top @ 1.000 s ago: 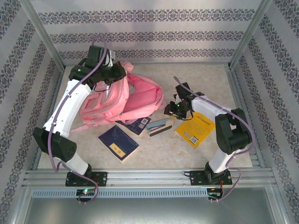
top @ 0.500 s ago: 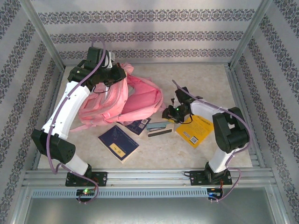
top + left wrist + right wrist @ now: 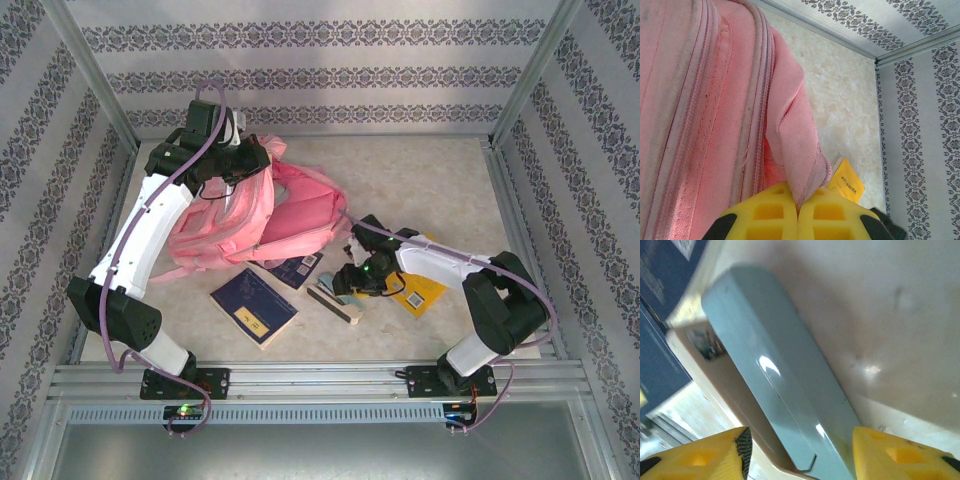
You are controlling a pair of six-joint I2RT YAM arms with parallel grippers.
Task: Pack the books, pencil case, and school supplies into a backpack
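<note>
Evidently the left fingers (image 3: 767,212) clamp the backpack (image 3: 700,100) rim, holding its mouth open; the right fingers (image 3: 890,452), apart, straddle the stapler (image 3: 775,385) on the bench (image 3: 900,315) for a grasp.

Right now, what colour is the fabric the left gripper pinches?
Pink backpack fabric, pinched in the shut left gripper; clearest in the left wrist view.

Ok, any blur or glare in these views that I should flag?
Right wrist view: soft and blurred throughout, with small bright glare spots on the teal stapler. Left wrist view: sharp on the backpack fabric, weave clearly readable. Top view: even light, faint shadows, nothing blown out.
</note>
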